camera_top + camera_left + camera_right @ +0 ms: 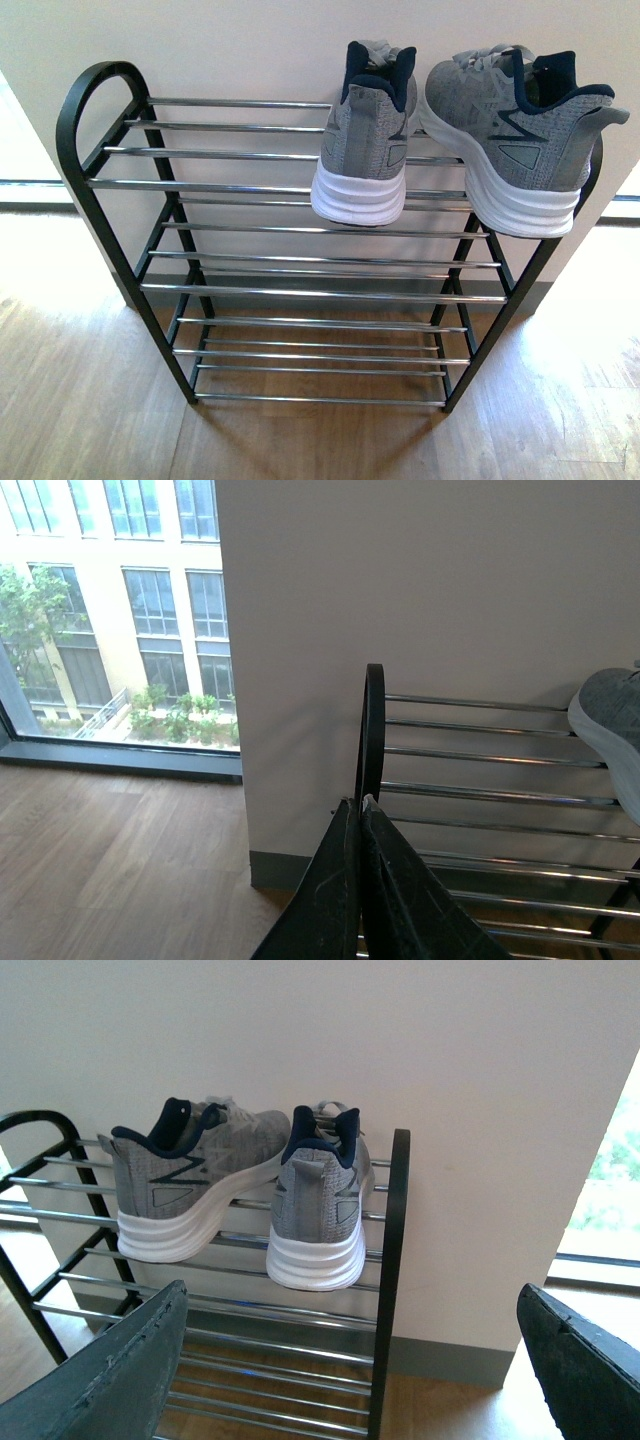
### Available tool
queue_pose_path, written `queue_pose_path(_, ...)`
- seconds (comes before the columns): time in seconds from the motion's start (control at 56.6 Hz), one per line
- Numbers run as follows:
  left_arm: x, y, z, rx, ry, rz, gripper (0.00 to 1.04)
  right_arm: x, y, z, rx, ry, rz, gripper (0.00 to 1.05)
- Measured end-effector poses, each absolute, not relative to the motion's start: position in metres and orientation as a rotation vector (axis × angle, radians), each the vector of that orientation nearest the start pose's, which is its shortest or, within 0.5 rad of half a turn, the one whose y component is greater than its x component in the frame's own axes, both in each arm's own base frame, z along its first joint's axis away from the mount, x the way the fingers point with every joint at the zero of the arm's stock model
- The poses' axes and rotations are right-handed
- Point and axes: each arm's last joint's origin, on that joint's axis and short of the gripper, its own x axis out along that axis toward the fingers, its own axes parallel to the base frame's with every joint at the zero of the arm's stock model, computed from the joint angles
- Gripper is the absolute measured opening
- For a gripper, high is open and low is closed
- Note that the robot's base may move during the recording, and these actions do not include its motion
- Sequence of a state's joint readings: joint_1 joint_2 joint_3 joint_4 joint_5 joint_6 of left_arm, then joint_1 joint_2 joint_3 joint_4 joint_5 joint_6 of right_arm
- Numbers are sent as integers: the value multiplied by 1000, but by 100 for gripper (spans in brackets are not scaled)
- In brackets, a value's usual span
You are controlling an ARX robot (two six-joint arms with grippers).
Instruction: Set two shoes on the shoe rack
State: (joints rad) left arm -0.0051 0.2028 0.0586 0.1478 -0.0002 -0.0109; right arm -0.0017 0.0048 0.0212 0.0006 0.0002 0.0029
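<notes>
A rack [100,222] is seen on a wood floor [90,400], set against a white wall [250,40]. Its left end is made of a black frame with a round top. Thin shiny bars are laid across it in tiers.

The two shoes are found on the top tier, near the right end. Both are grey, with dark blue inside and thick white soles. The left shoe [365,150] is turned with its heel to the front, and the heel is hung out past the front bar. The right shoe [520,140] is set at the very end of the rack. It is turned a bit sideways, so its side is shown. The shoes are so close that it cannot be told if they touch.

In the left wrist view, the left gripper [360,820] is seen with its two black fingers [330,900] pressed tight together, with no gap. Behind it, the round top of the rack [372,720] and its bars are shown. The toe of a shoe [612,720] is seen on the top bars. A window [110,610] is seen beside the wall.

In the right wrist view, the right gripper [350,1295] is spread wide. Its fingers [120,1370] are kept far apart, and both shoes are seen between them, farther back on the rack. The shoes are not touched by it.
</notes>
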Motion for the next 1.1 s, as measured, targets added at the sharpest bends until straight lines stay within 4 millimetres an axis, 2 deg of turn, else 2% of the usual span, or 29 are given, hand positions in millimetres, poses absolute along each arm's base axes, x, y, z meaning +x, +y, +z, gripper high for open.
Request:
queue_pose_path(0.23, 98, 0, 173, -11, -6, -4, 1, 97, 0, 170, 3, -17, -2, 96)
queue_pose_path(0.354, 98, 0, 167, -10, 7, -3, 1, 97, 0, 170, 3, -17, -2, 96)
queue_pose_path(0.69, 98, 0, 167, -9, 4, -2, 1, 97, 0, 170, 3, -17, -2, 96)
queue_pose_path(0.796, 98, 0, 167, -10, 4, -2, 16, 97, 0, 170, 3, -17, -2, 96)
queue_pose_path(1.096, 98, 0, 167, -10, 3, -2, 90, 97, 0, 170, 3, -17, -2, 96)
